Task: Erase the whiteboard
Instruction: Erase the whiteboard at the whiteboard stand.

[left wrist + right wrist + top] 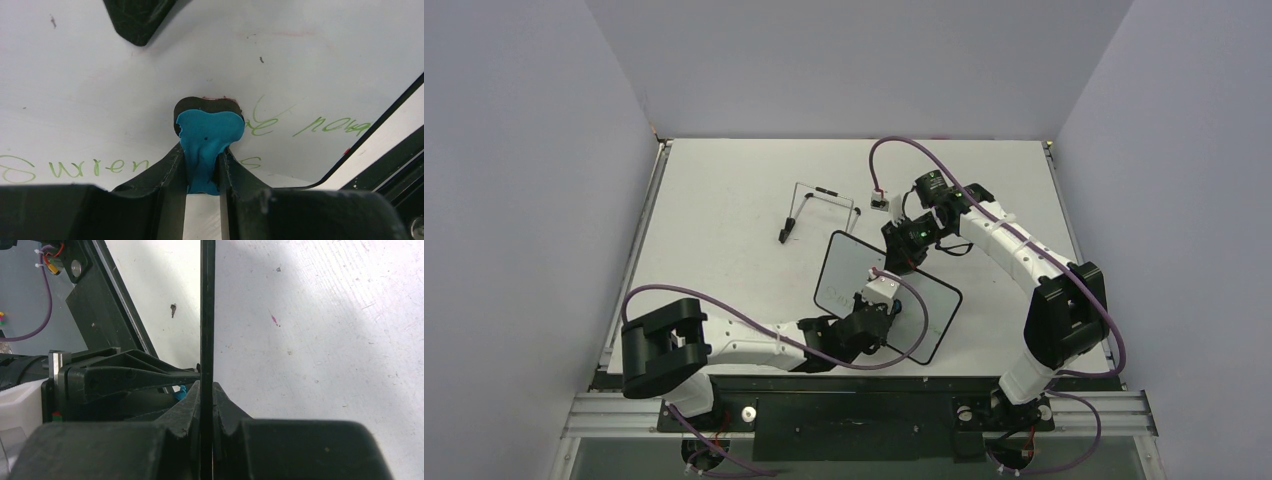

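The whiteboard is held up off the table at a tilt, near the middle front. My right gripper is shut on its upper edge. In the right wrist view the board's thin black frame runs edge-on between that gripper's jaws. My left gripper is shut on a small blue eraser, whose dark pad presses against the board's face. Green handwriting runs left and right of the eraser. A sliver of the eraser shows in the right wrist view.
A thin grey wire stand lies on the table behind and left of the board. Grey walls close in both sides and the back. A black rail runs along the near table edge by the arm bases.
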You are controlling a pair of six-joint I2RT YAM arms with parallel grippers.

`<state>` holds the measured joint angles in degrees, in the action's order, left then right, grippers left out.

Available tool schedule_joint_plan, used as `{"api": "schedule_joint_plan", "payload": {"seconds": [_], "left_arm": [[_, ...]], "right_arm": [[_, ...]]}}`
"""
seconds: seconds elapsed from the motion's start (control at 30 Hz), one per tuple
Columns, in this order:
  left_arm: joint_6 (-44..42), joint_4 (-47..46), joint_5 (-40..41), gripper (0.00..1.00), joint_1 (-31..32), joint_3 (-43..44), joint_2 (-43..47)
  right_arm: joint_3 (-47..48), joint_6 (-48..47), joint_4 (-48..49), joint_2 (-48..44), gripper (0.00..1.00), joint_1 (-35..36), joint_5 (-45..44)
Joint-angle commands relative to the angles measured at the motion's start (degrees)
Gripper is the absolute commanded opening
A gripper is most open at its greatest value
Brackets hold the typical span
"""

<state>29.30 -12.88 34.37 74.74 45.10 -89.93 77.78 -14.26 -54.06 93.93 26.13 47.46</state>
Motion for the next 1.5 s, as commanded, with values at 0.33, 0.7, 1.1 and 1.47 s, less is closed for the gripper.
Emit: {"api": "schedule_joint_plan", "payload": {"seconds": [0.33,0.7,1.1,1.47], "left_arm": [[-6.18,3.68,6.42,0.00,2.00,6.96,-3.21],[-5.74,-1.95,4.93,0.00,0.23,0.34,0.41],[-14.48,-11.49,2.70,0.00,3.61,4.28,-1.84],[-11.84,-12.26,-1.09,0.00,3.63,-1.72,7.14]], "right_arm": [[0.09,0.47,-2.59,-2.50,0.00,1.38,4.82],[0.15,0.46,-2.58,-2.56,0.00,1.38,4.91],[0.02,1.49,-2.12,-2.52,0.00,1.38,6.40],[-0.15,1.71,-1.52,-3.16,0.00,1.38,4.97]]}}
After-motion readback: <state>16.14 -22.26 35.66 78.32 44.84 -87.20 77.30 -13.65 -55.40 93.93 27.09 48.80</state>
